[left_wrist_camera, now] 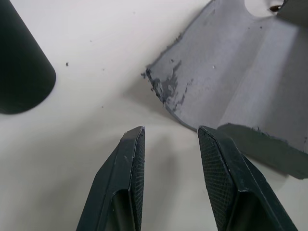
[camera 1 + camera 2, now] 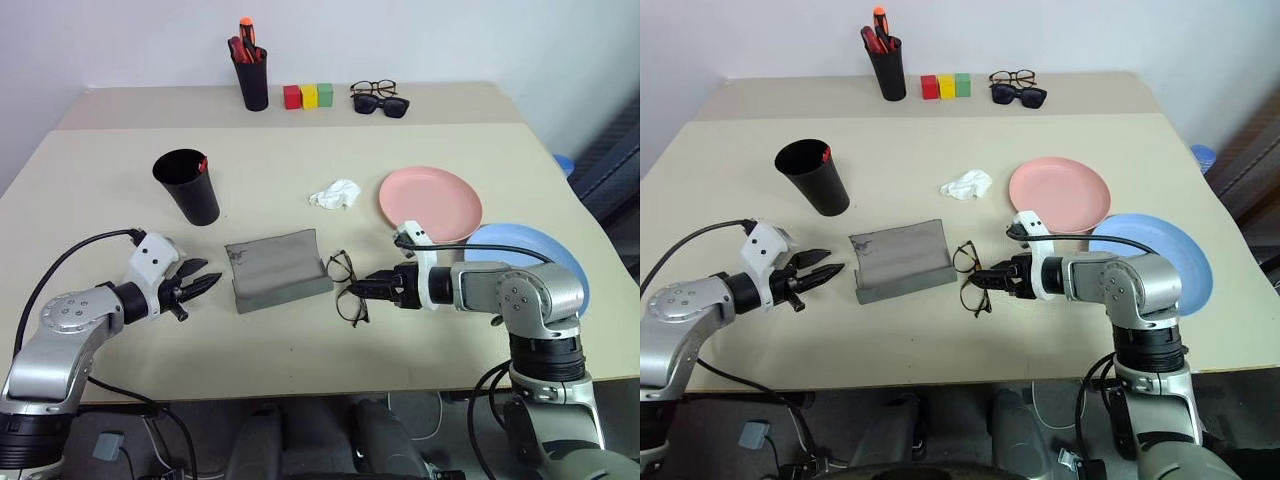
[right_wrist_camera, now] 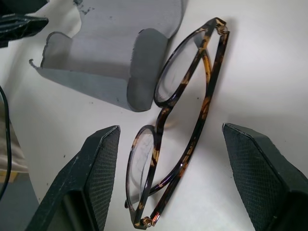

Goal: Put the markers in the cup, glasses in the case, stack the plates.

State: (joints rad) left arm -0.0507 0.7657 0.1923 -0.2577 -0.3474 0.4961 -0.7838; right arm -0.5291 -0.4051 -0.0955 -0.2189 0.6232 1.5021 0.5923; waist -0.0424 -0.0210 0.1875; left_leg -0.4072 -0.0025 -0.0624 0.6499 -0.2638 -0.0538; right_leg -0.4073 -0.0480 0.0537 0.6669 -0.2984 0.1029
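While the right gripper (image 3: 166,173) hovers with fingers spread wide either side of the glasses (image 3: 180,120), which lie on the desk (image 2: 100,180) touching the open case (image 2: 277,268) at its 3 o'clock end, centre the frame between the pads before closing; pinch gently near the bridge; keep the left gripper (image 1: 171,149), fingers part spread and empty, near the case's 9 o'clock end to steady it.

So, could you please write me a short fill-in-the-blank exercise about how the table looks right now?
1. The right gripper has its fingers open on either side of the ____.
2. The grey case lies ____, beside the glasses.
3. The pink plate and the blue plate are not yet ____.
4. The left gripper is open and holds ____.

Missing words: glasses; open; stacked; nothing
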